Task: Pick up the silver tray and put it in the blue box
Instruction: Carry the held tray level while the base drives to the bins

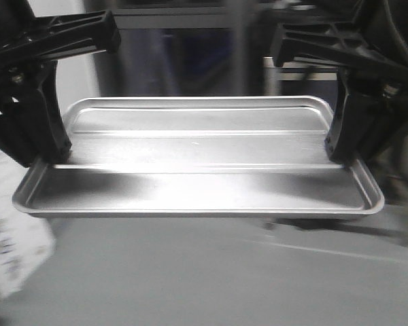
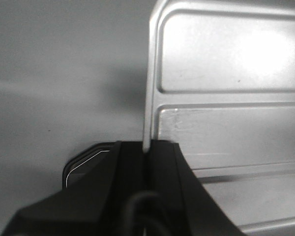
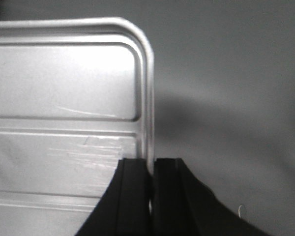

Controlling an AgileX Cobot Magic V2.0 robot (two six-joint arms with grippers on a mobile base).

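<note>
1. Clearly, one silver tray [image 1: 197,163] hangs level above the grey floor [image 1: 190,272], not touching it.
2. Two claws hold it: the left claw [image 2: 146,147] is clamped on its left rim, the right claw [image 3: 151,164] on its right rim.
3. Two long ridges cross its panel.

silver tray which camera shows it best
The exterior front-facing view: nearly the whole silver tray shows, end to end. Each wrist view shows only one rounded corner, a stretch of rim and part of the inner panel.

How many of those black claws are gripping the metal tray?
2. The left gripper clamps the silver tray on its left rim; the right gripper clamps its right rim.
</note>
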